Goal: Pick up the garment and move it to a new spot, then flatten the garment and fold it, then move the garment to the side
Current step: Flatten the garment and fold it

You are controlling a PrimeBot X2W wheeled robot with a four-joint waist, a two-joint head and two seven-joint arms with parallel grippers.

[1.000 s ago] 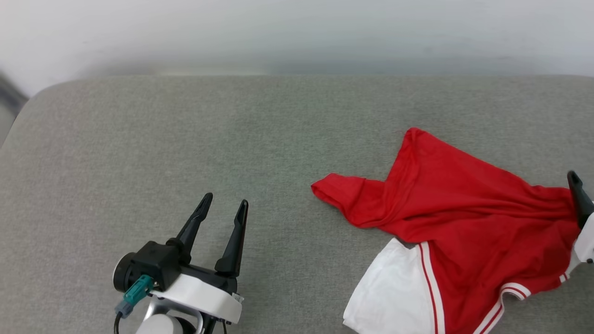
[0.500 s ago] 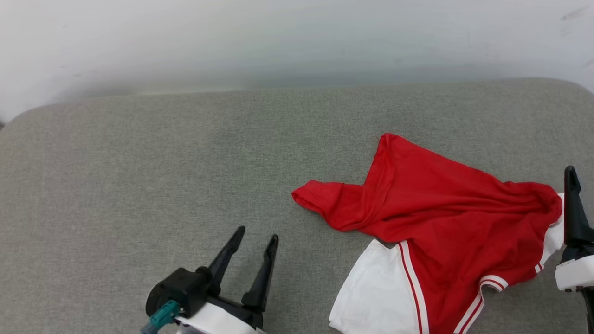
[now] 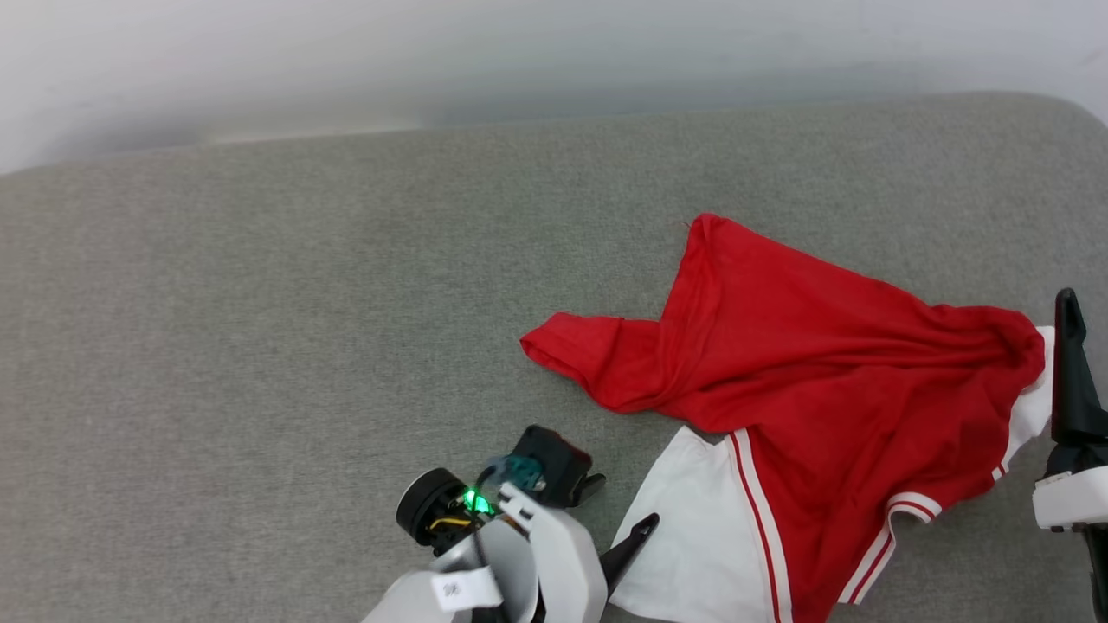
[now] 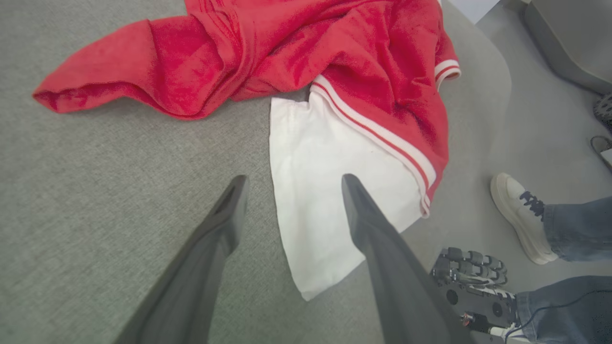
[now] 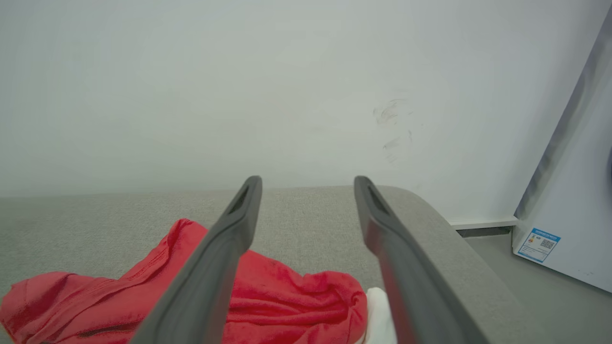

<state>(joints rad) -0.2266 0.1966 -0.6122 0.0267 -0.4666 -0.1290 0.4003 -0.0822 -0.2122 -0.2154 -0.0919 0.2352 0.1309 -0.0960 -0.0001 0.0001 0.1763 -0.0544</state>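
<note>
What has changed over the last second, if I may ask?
The left gripper swung right and turned toward the white sleeve of the garment, jaws open astride the sleeve's edge, nothing grasped yet. The head view shifted too. The garment lies crumpled as before on the grey cushion; the right gripper stays open by its right end.

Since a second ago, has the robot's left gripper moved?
Yes. The left gripper has swung right toward the shirt: it was far from the white sleeve, and now its fingers reach the sleeve's edge.
</note>
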